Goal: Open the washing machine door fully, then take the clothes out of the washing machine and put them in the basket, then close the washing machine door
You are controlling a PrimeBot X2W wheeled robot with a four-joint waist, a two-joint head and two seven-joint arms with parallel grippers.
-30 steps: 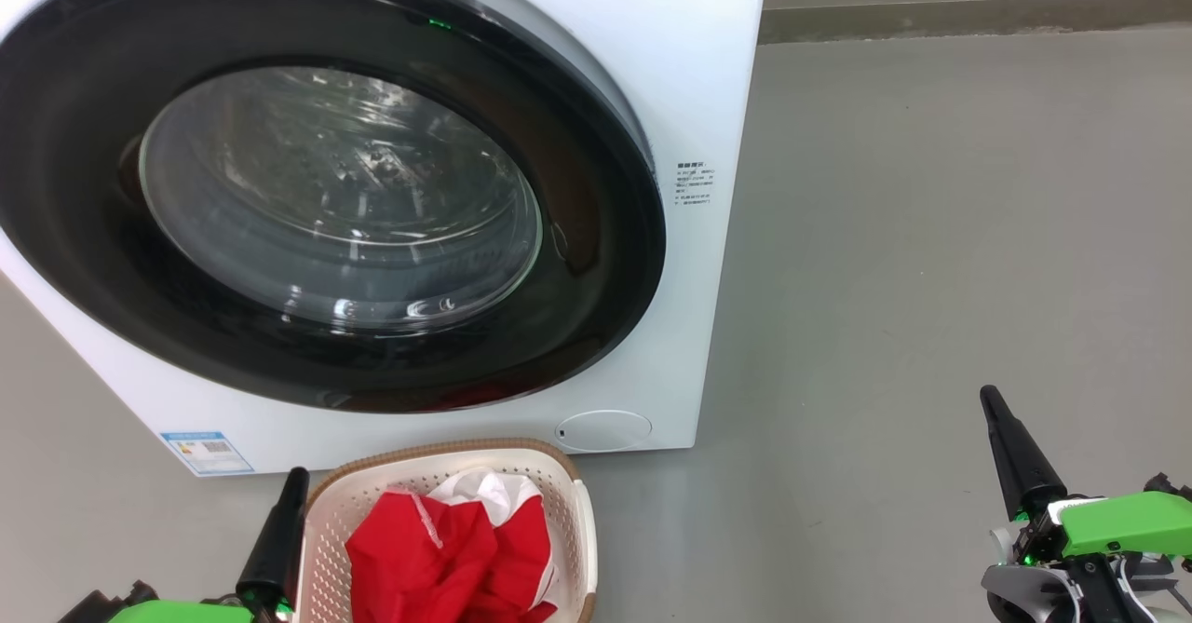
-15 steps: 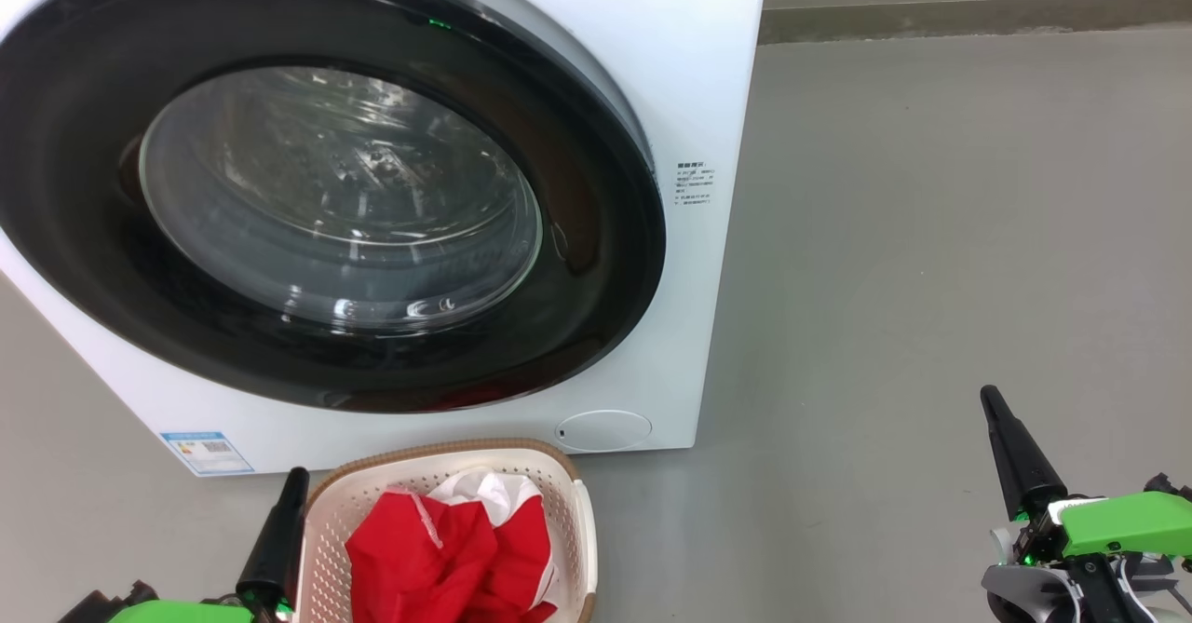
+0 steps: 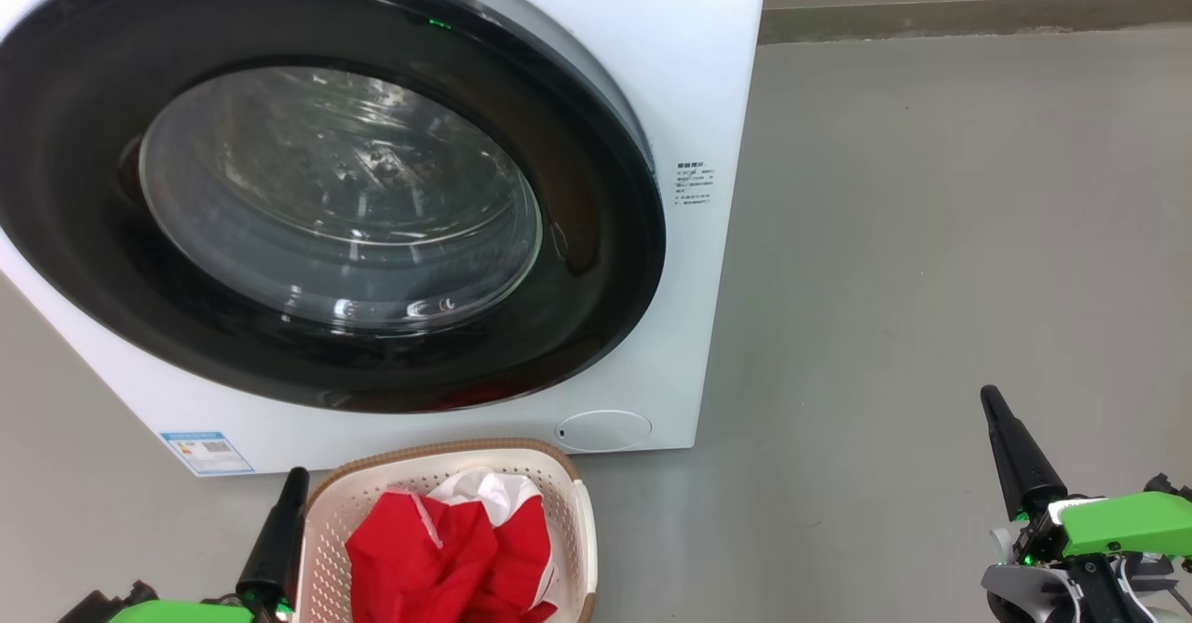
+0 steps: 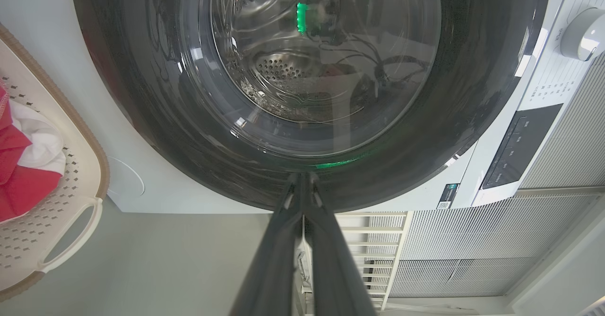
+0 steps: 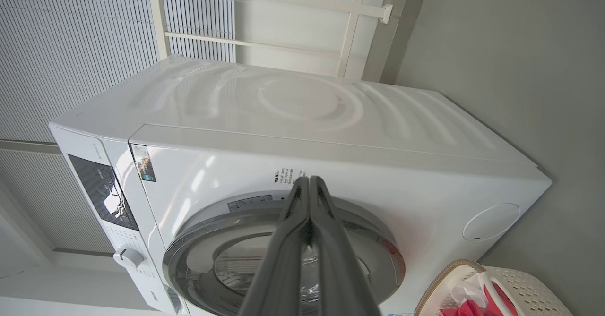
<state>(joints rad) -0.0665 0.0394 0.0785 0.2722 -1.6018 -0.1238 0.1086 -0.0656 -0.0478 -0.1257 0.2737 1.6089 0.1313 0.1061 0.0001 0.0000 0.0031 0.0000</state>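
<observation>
The floor (image 3: 931, 232) is smooth grey. The right gripper (image 3: 989, 395) hangs over it, well to the right of the washing machine (image 3: 708, 64). Each gripper's fingers are pressed together, gripping nothing. The basket (image 3: 570, 497), holding the clothes (image 3: 438, 548), stands just right of the left gripper (image 3: 296, 476). Ahead of that gripper, the washing machine door (image 3: 596, 260) is shut. The wrist views add ribbed white panelling (image 5: 71, 46), a control panel (image 4: 520, 146) and a dial (image 4: 583, 32). The blue label (image 3: 205, 451) and side print (image 3: 694, 183) are too small to read.

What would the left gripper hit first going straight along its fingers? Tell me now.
The left gripper, fingers shut together, points at the washing machine door. Going straight on, it would likely meet the door's glossy black rim first, just outside the glass. How far off it is cannot be judged.
</observation>
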